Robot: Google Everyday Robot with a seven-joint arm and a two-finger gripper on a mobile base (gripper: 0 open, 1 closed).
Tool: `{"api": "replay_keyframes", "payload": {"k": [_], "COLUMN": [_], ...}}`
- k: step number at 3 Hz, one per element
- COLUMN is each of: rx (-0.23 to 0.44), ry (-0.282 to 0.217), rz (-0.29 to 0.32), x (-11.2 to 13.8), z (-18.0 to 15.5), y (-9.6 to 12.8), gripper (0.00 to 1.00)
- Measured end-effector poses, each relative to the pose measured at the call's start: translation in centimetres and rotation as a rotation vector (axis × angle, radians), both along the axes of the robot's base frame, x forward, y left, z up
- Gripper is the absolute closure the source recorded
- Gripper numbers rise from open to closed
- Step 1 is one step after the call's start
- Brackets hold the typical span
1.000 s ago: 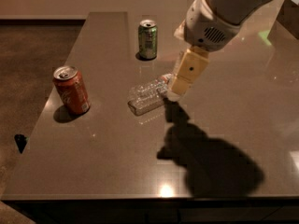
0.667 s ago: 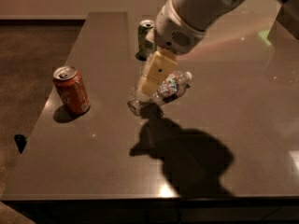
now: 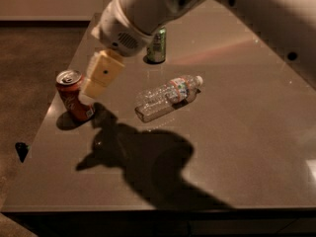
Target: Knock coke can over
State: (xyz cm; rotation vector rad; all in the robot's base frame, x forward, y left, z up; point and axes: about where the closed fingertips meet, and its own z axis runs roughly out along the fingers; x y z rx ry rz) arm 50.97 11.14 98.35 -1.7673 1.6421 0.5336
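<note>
Leftward since the earlier frame, the gripper (image 3: 92, 89) has swung from above the water bottle (image 3: 168, 97) to the coke can (image 3: 74, 97), its tip just beside the can's upper right side. Whether the claw is clenched or released cannot be told. That can stands near the table's (image 3: 247, 142) left edge, the bottle lies on its side mid-table, and a green can (image 3: 157, 46) stands near the far edge
</note>
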Motion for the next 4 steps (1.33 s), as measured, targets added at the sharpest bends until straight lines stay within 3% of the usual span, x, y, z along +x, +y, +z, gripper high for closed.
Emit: {"api": "replay_keyframes", "payload": {"k": [1, 2, 4], "rx": [0.058, 0.060, 0.029], "ry": [0.010, 0.041, 0.118], "rz": [0.047, 0.050, 0.013], "x": [1.0, 2.4, 3.8], "z": [0.1, -1.6, -5.6], "y": [4.4, 6.1, 4.8], "gripper": [0.00, 0.00, 0.00]}}
